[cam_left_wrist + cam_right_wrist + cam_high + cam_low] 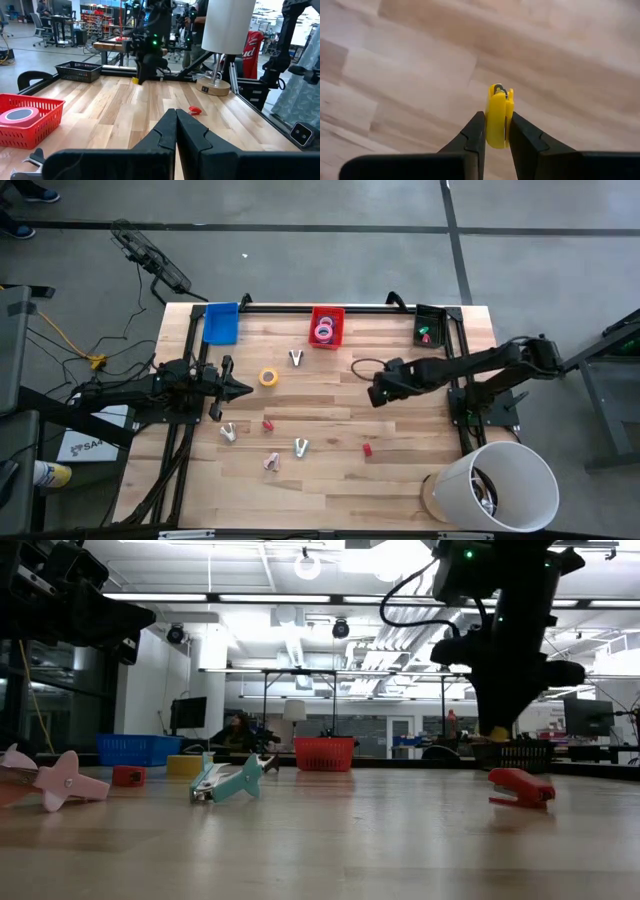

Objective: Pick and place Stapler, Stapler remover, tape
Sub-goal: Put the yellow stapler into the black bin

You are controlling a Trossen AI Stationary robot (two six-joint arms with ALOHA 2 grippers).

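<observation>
Counted: 3 baskets (221, 308), 4 stapler removers (296, 358), 2 red staplers (367, 448), 1 yellow stapler (497, 117), 1 yellow tape roll (268, 377), 2 pink tape rolls (323, 332), 1 white bucket (505, 480).

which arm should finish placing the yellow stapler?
Right. Its gripper is already shut on the yellow stapler, near the black basket. The left gripper is shut and empty, farther away by the yellow tape.

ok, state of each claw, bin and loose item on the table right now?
Left claw: shut, empty, above table.
Right claw: shut on small yellow plastic stapler, lifted off the wood.
Red mesh basket: holds pink tape rolls.
Blue plastic bin: looks empty.
Black mesh basket: holds small red and green pieces.
Yellow tape roll: flat on table, loose.
Teal staple remover: on table.
</observation>
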